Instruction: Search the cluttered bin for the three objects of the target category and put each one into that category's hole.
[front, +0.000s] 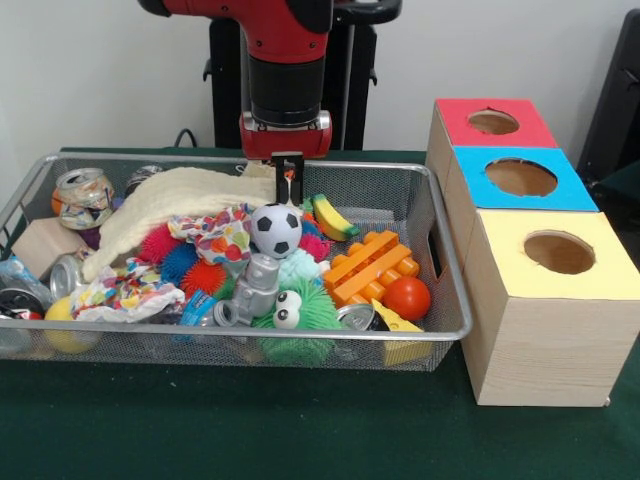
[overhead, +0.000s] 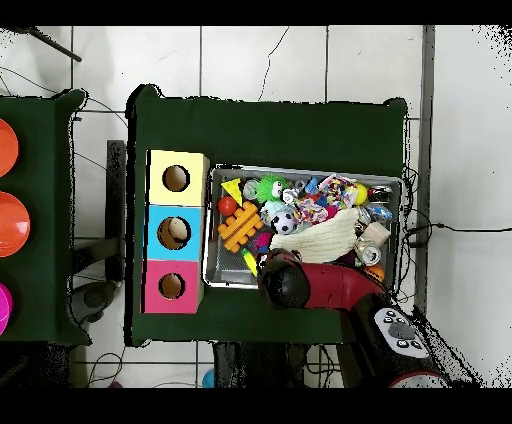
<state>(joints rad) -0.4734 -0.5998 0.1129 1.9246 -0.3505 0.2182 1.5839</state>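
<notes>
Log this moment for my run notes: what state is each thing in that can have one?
Gripper: above the bin's far side, holding nothing; open or shut unclear.
Wire bin: full of clutter.
Red-topped box: hole open.
Blue-topped box: hole open.
Yellow-topped box: hole open.
Soccer ball: resting on top of the pile.
Toy banana: lying at the far side.
</notes>
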